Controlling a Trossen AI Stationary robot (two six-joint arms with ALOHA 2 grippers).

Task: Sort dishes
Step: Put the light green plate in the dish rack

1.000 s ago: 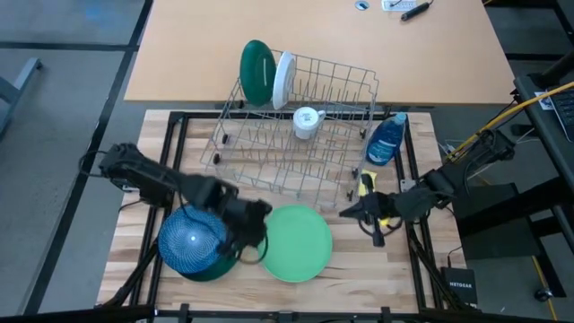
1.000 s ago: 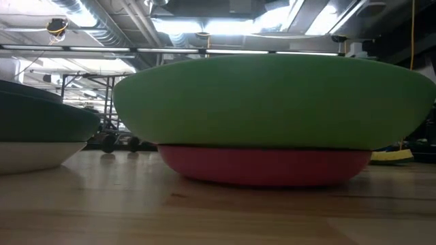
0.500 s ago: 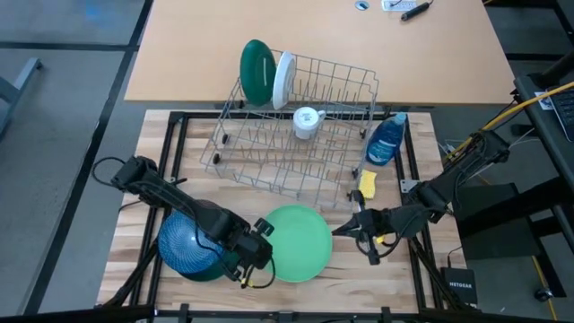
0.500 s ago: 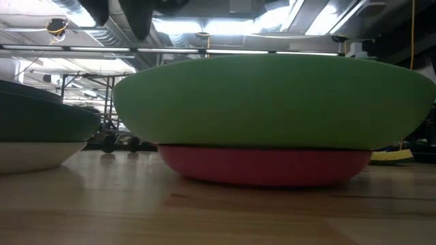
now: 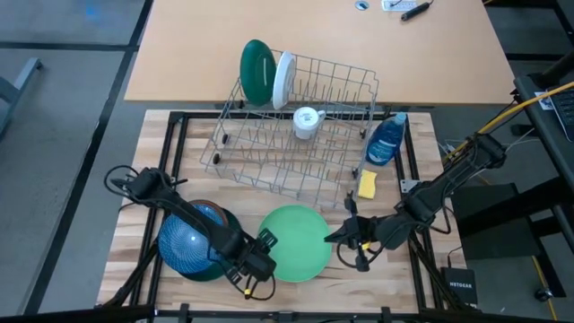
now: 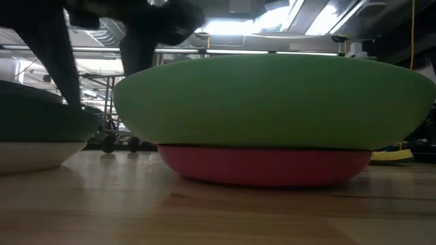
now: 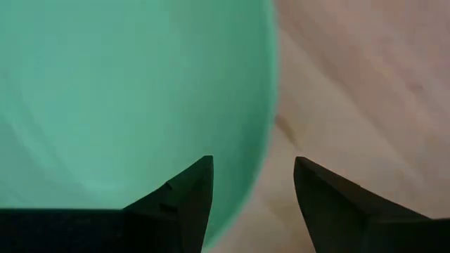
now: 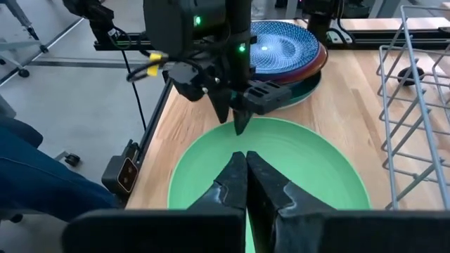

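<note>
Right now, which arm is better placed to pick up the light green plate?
Left, probably. The left gripper is open with its fingers straddling the light green plate rim. The right gripper is shut at the opposite edge.

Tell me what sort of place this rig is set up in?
Probably a lab or workshop, not a kitchen: exposed ceiling ducts and strip lights in the low view, a bare wooden worktable on a grey floor, and a wire dish rack staged with a blue soap bottle.

left gripper [image 5: 261,260] parted, low | right gripper [image 5: 334,238] apparently closed
</note>
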